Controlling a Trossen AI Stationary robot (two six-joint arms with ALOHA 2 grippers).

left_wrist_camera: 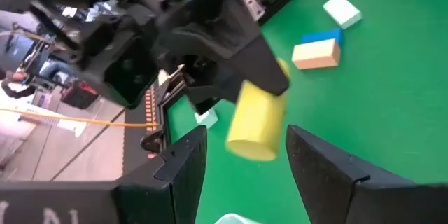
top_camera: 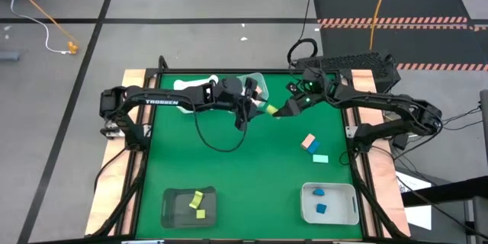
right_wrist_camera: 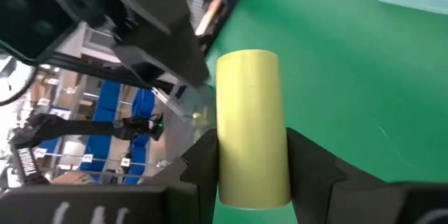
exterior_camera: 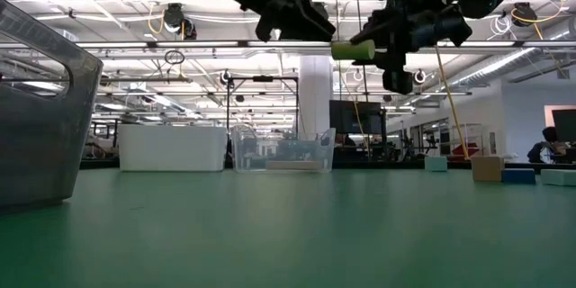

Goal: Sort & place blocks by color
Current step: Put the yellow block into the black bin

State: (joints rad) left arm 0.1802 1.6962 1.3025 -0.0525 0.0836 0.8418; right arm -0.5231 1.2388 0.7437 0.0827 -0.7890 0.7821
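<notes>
High view shows us TROSSEN lettered on the left arm (top_camera: pixel 164 101). We see the right gripper (right_wrist_camera: pixel 252 157) clamping a yellow-green bar (right_wrist_camera: pixel 250 122); the left gripper (left_wrist_camera: pixel 245 157) gapes empty beside it.

The only wording that reads clearly is the white brand name "TROSSEN", printed along the dark left arm (top_camera: pixel 160 101) at the left centre of the high view. In the right wrist view, white letters run down a dark arm part (right_wrist_camera: pixel 26 159) at the lower left edge, too small and tilted to make out. Nothing legible shows on the blocks, the bins or the green surface.
</notes>
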